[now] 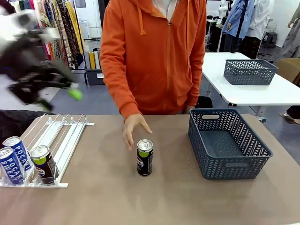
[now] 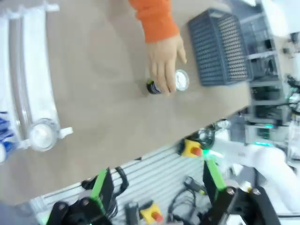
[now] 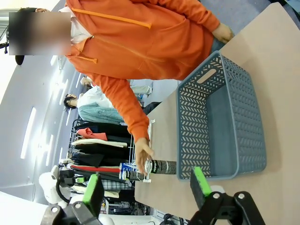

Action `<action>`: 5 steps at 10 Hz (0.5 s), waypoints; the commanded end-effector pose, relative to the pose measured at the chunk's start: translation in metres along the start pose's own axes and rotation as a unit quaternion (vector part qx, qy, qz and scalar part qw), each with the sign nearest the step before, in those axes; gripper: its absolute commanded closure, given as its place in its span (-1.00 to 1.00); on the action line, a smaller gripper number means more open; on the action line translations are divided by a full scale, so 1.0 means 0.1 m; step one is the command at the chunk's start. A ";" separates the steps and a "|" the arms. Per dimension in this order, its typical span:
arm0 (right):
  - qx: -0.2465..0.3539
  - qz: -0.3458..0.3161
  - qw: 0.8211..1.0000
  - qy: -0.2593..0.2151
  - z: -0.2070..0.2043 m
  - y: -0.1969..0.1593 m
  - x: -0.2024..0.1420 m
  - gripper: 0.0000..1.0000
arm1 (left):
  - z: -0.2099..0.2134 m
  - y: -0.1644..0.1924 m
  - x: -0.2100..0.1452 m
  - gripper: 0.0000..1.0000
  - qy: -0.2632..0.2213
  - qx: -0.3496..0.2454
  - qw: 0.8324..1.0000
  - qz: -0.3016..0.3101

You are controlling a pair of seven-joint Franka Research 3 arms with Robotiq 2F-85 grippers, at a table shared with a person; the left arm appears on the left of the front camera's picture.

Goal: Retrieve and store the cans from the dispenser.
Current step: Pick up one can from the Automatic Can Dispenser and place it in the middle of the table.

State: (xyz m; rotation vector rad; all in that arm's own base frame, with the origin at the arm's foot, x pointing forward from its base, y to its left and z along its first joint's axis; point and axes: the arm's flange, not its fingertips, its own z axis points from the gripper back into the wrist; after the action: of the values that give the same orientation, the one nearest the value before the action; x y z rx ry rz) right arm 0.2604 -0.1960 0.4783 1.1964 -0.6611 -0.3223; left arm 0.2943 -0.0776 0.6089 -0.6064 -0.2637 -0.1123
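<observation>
The dispenser (image 1: 65,140) lies at the table's left, with two blue cans (image 1: 14,157) and a dark can (image 1: 43,164) at its near end. Another dark can (image 1: 145,157) stands upright mid-table, just below the person's hand (image 1: 133,129). My left gripper (image 1: 61,93) hangs blurred high above the dispenser's far end. In its wrist view this gripper (image 2: 157,187) is open and empty, the hand (image 2: 164,65) lies over the standing can (image 2: 178,80), and the dispenser (image 2: 28,84) runs down the left. My right gripper (image 3: 146,187) is open and empty, off the table, facing that can (image 3: 161,166).
A dark grey lattice basket (image 1: 227,143) stands on the table's right side, nothing in it. The person in an orange hoodie stands at the far edge. A second basket (image 1: 248,71) rests on a white table behind.
</observation>
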 end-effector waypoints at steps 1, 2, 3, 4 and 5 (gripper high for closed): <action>0.012 0.000 1.000 -0.006 -0.01 0.03 0.02 -1.00 | 0.32 0.87 -0.22 -1.00 -0.006 -0.114 0.993 0.036; 0.012 0.000 1.000 -0.006 -0.01 0.03 0.02 -1.00 | 0.41 1.27 -0.38 -1.00 -0.015 -0.195 0.981 0.021; 0.012 0.000 1.000 -0.006 -0.01 0.03 0.02 -1.00 | 0.40 1.51 -0.56 -1.00 -0.029 -0.218 0.974 0.047; 0.012 0.000 1.000 -0.006 -0.01 0.03 0.02 -1.00 | 0.34 1.67 -0.69 -1.00 -0.046 -0.244 0.968 0.049; 0.012 0.000 1.000 -0.006 -0.01 0.03 0.02 -1.00 | 0.27 1.74 -0.72 -1.00 -0.026 -0.252 0.965 0.067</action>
State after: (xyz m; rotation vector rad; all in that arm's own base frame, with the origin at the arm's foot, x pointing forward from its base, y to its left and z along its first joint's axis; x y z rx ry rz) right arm 0.2604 -0.1961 0.4784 1.1964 -0.6610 -0.3223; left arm 0.2453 0.0981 0.5261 -1.1148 -0.2889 -0.0374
